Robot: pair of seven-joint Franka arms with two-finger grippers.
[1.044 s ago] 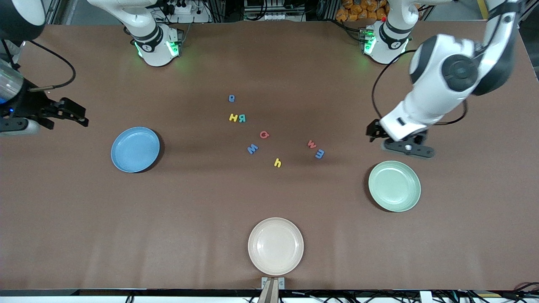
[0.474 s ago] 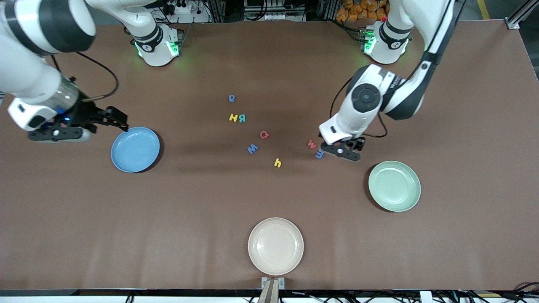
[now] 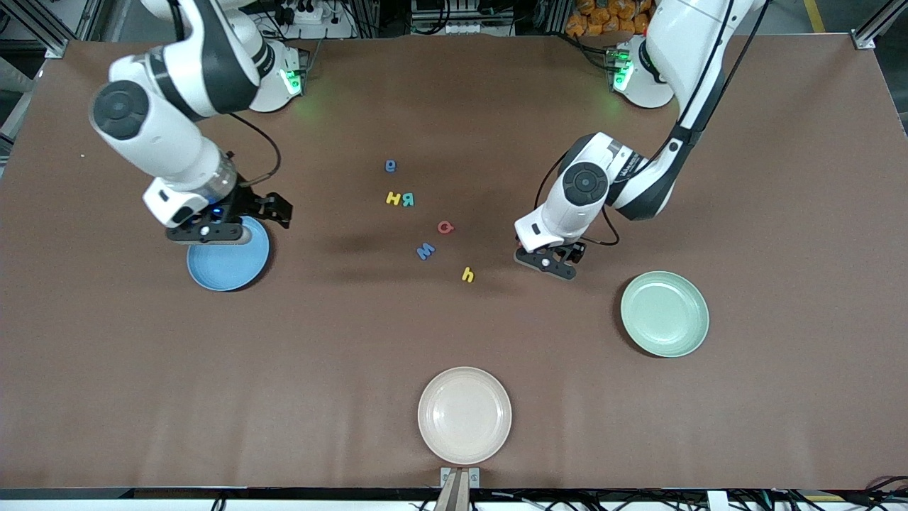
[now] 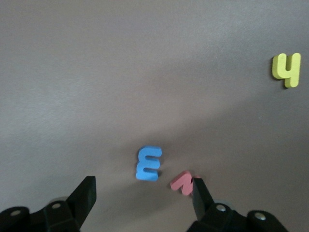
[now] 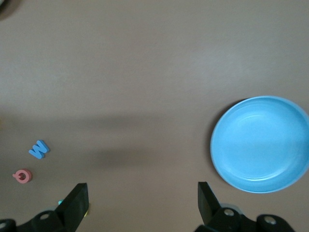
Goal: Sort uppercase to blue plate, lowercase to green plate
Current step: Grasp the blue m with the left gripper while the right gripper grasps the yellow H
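My left tool hangs spread low over the bench, blue m between its fingers, red w touching one.

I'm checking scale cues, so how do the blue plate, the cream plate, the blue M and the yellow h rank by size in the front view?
1. Cream plate, slightly bigger, though nearer the camera.
2. Blue plate, partly covered.
3. Blue M and yellow h: too alike to rank.
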